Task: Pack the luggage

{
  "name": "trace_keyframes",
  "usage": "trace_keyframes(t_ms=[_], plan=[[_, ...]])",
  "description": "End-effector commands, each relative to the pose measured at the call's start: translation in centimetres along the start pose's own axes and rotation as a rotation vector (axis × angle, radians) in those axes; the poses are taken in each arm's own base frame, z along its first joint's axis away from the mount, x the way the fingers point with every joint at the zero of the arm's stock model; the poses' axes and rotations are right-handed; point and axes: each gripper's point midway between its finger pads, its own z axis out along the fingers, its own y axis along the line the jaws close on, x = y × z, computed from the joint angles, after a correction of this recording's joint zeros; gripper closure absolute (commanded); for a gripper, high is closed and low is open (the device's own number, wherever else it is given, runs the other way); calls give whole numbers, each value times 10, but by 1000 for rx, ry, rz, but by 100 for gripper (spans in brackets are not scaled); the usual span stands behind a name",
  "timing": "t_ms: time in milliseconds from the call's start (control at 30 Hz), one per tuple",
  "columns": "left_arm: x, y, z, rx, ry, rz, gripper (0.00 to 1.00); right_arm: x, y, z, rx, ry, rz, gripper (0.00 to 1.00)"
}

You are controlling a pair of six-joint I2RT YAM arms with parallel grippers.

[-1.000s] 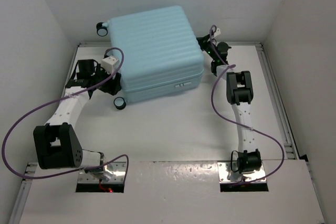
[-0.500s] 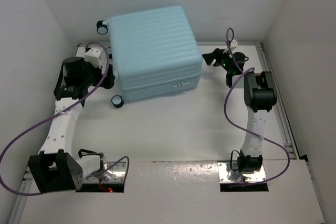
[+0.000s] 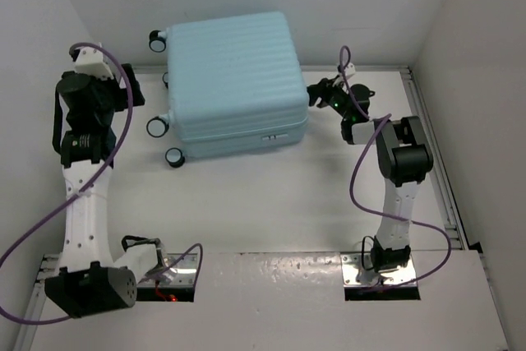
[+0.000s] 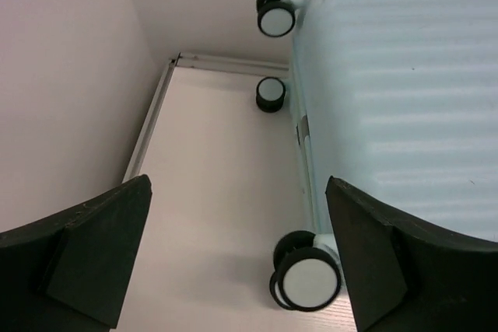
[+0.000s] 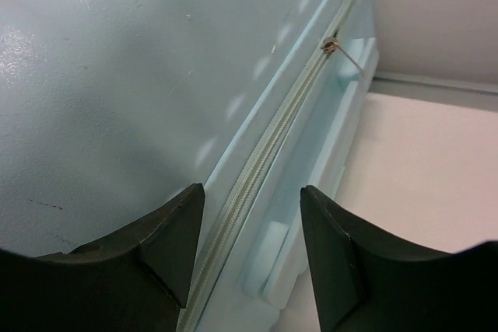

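Suitcase [image 3: 234, 80] is lying flat at the far end of the table [image 3: 263, 203], ribbed shell up and closed, with its black wheels [image 3: 156, 127] pointing to the left. It fills most of the back of the table, with the far wall [image 3: 345, 6] close behind it. A purple cable [image 3: 49, 219] loops wide off the left arm, and another hangs off the right arm.

On the left side, the left gripper [image 4: 237, 186] is up over bare table just beside the wheel end of the case. Its jaws are spread as wide as they go, nothing is between them, and they touch nothing. One wheel sits just under its right finger [image 4: 373, 262].

On the right, the right gripper [image 5: 250, 193] is right in at the side of the case. Its jaws are partly apart and straddle the zip [image 5: 264, 153] that runs along the seam, with the zip pull [image 5: 333, 44] further along by the corner. They grip nothing. I can't tell from here whether the fingers actually touch the shell.
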Motion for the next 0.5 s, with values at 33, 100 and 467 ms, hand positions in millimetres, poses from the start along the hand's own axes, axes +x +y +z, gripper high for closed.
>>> trace_keyframes(t_ms=[33, 100, 467], plan=[[28, 22, 15, -95, 144, -23, 0, 74, 188, -18, -507, 229, 57, 45], [38, 31, 23, -113, 177, -41, 0, 85, 237, -25, -599, 244, 53, 45], [58, 32, 43, -105, 227, -89, 0, 53, 202, -5, -155, 223, 246, 48]])
